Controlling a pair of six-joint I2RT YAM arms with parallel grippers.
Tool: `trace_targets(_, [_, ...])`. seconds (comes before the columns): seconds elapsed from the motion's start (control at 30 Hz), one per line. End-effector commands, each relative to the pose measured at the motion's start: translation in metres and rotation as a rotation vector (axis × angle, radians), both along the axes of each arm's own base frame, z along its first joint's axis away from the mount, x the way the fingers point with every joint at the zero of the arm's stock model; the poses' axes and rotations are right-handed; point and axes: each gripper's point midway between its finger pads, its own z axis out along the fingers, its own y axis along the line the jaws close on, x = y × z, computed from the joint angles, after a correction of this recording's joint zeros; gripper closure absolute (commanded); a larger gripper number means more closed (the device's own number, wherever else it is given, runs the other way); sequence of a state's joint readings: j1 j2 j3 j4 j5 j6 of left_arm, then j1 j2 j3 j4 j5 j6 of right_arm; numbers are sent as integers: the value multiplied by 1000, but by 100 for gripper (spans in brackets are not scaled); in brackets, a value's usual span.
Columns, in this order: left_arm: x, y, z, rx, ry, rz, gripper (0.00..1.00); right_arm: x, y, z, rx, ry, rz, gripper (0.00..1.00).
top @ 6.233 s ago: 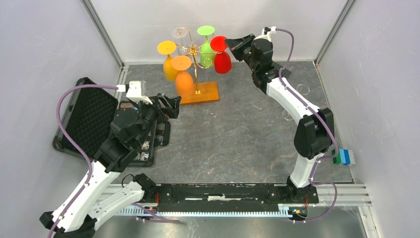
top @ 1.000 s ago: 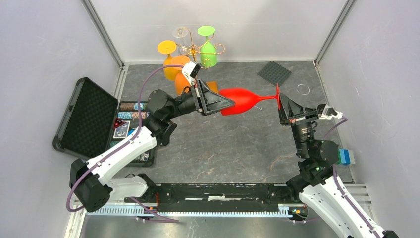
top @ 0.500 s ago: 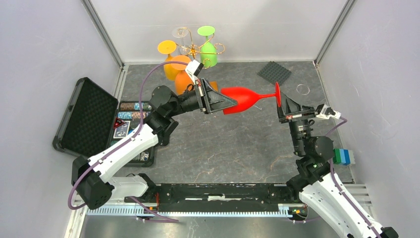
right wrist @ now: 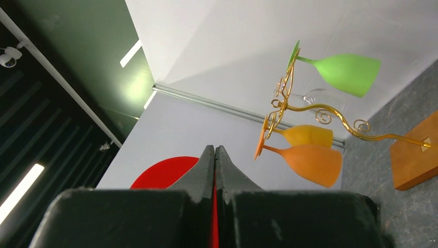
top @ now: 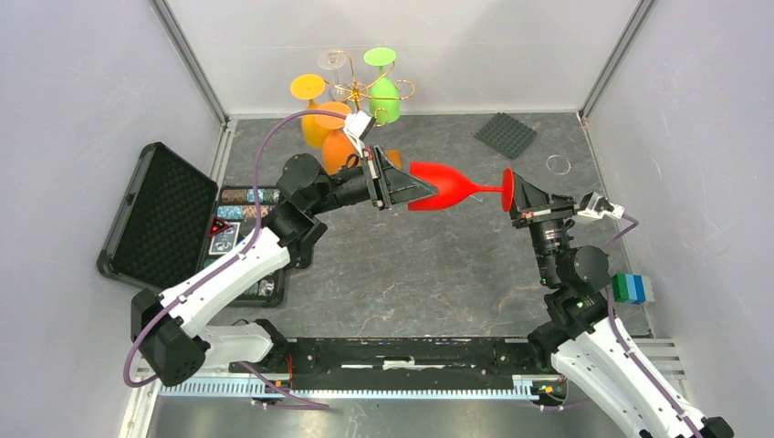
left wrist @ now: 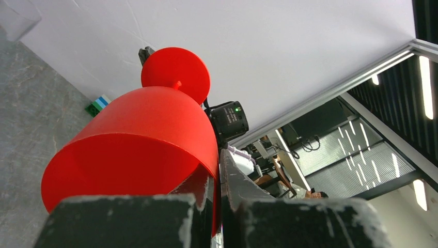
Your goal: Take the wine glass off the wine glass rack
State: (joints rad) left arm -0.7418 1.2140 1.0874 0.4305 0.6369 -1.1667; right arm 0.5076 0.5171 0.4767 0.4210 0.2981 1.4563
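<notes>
One wine glass, rim in left gripper, left-wrist view.

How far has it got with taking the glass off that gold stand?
Done: the red wine glass is clear of the wine glass rack. In hand: left gripper pinches its bowl rim, right gripper its foot, mid-air. Left: probably setting it down.

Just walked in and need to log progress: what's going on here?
The red wine glass is off the wine glass rack and held sideways in the air above the table, between both arms. The left gripper has its jaws pinched on the bowl's rim; the right gripper has its jaws closed on the foot. At the back, other glasses hang on the rack.
</notes>
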Motion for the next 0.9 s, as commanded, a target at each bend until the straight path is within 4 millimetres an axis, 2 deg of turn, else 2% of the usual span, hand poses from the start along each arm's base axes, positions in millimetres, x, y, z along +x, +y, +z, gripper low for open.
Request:
trace_targets(0.0, [-5, 7, 21, -17, -101, 40, 98, -2, -6, 14, 0, -27, -27, 100])
trace_targets(0.13, [1, 9, 16, 19, -120, 82, 98, 0, -5, 13, -34, -27, -42, 99])
trace_targets(0.17, [4, 9, 13, 36, -128, 99, 98, 1, -5, 12, -54, -23, -51, 94])
trace_targets(0.3, [23, 12, -9, 172, -166, 206, 98, 13, -10, 6, -242, 33, -141, 56])
trace_targets(0.37, [35, 16, -21, 254, -195, 270, 98, 20, -16, 0, -378, 69, -208, 45])
trace_targets(0.4, [41, 19, -33, 318, -193, 296, 98, 22, -21, -1, -442, 84, -247, 42])
trace_targets(0.47, [51, 21, -51, 417, -198, 331, 98, 26, -30, -6, -569, 114, -308, 40])
trace_targets(0.6, [65, 16, -85, 616, -200, 368, 98, 24, -43, 12, -799, 84, -393, 38])
trace_targets(0.73, [77, -4, -118, 819, -225, 377, 98, 19, -58, 19, -1026, 111, -441, 38])
trace_targets(0.87, [87, -35, -151, 1004, -257, 338, 98, 8, -84, 11, -1181, 204, -504, 39])
